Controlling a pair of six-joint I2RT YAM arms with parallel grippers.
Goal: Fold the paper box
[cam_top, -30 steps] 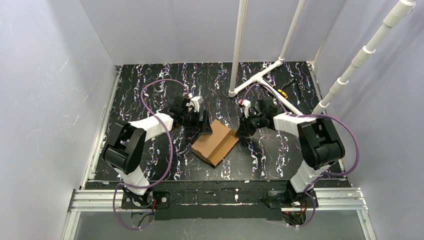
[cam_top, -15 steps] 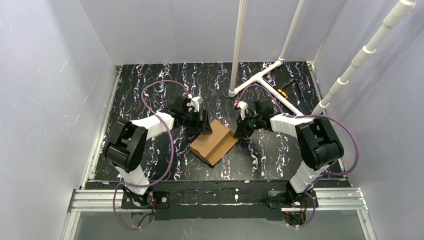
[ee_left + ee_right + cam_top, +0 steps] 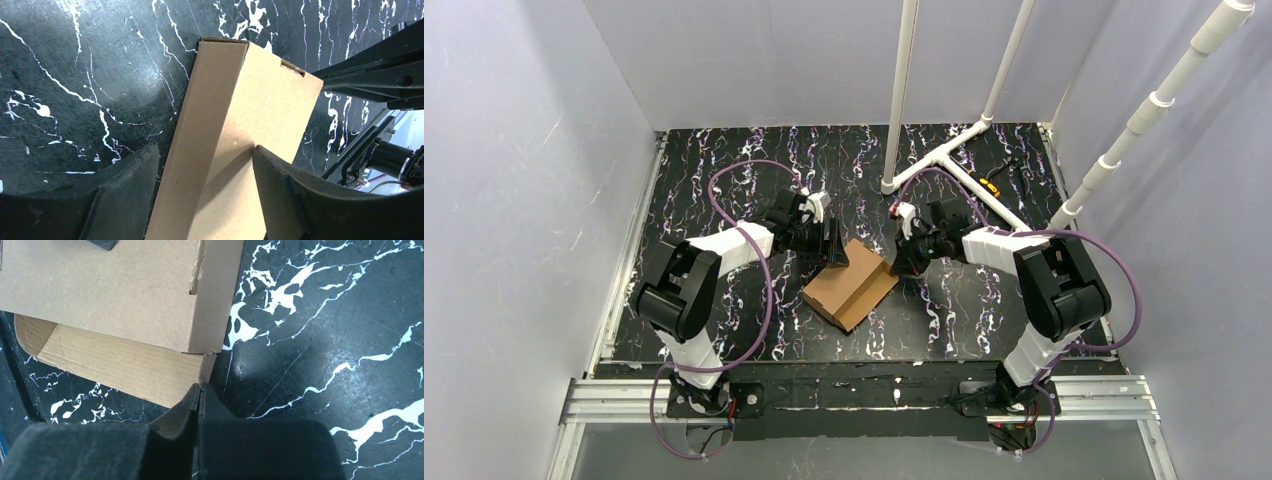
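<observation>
The paper box point(image 3: 852, 285) is plain brown cardboard, lying flat and slanted at the middle of the black marbled table. My left gripper point(image 3: 832, 250) is at its far left end, open. In the left wrist view the left gripper point(image 3: 205, 147) straddles the paper box point(image 3: 260, 100): one finger stands beside the side wall, the other rests its tip on the lid. My right gripper point(image 3: 896, 262) is at the box's right corner. The right wrist view shows the right gripper point(image 3: 200, 387) shut on a thin cardboard tab at the corner of the paper box point(image 3: 115, 290).
White pipes point(image 3: 944, 155) stand and lie at the back right of the table, with a small yellow and black tool point(image 3: 992, 183) beside them. Grey walls close in the table on the left, back and right. The right arm's dark fingers point(image 3: 380, 75) reach the box's far edge.
The right jaws have closed onto the tab at the box's corner. The left jaws have narrowed around the box's edge. The box has shifted slightly to the left.
</observation>
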